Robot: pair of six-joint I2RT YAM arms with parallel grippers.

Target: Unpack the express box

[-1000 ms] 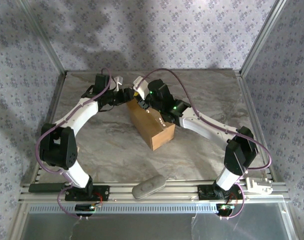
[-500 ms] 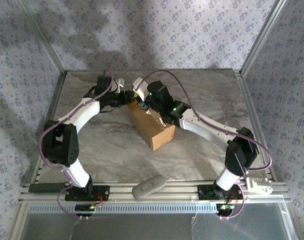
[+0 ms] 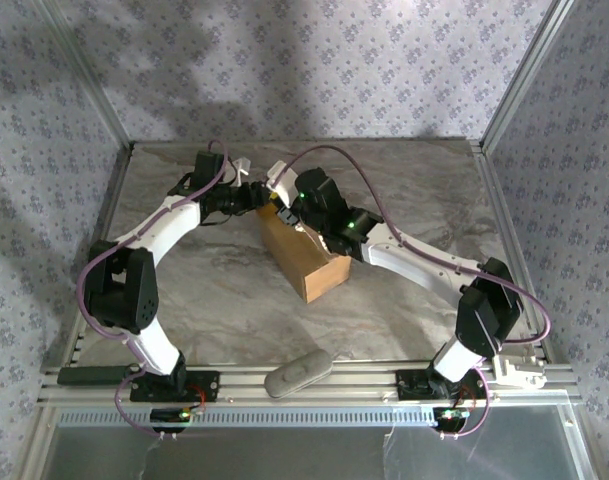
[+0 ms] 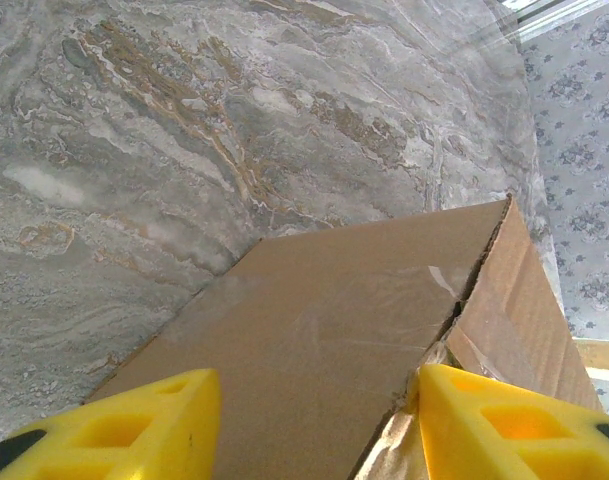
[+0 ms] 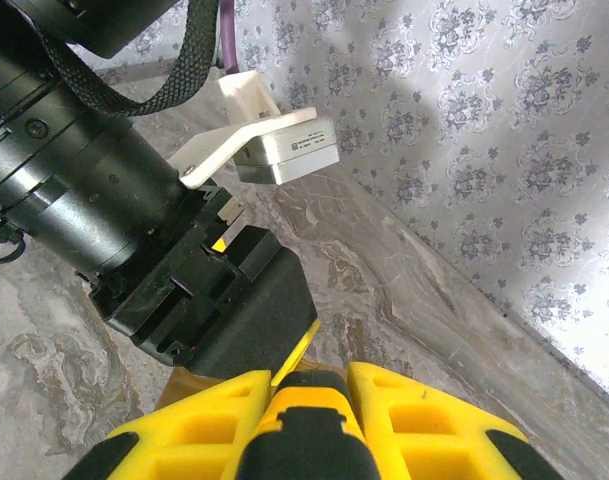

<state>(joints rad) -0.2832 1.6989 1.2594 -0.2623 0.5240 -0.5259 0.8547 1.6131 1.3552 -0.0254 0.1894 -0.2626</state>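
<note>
both hands at the express box (image 4: 324, 310)
left hand (image 4: 309, 405) spread over it, right hand (image 5: 306, 395) pinching a black-and-yellow tool (image 5: 304, 445)

Box (image 4: 314, 330): brown cardboard, matt, slightly fibrous; the cut edge shows corrugation.
Tape (image 4: 389, 455) at the seam: clear film, glossy, crinkled.
Table (image 4: 184, 120): marble-look top, smooth, faint sheen.
Left fingers (image 4: 114, 425): yellow plastic, matt.
Rail (image 3: 374, 383): bare ribbed metal.
Walls (image 5: 464, 120): printed pattern, matt.

Grey-tan marbled counter (image 3: 214, 290), lilac floral wallpaper (image 3: 314, 70) around it, aluminium rail (image 3: 364, 386) along the near edge, grey oval object (image 3: 298, 372) lying on the rail, black bar (image 3: 84, 377) at its left end, white bracket (image 3: 519, 370) at its right.
</note>
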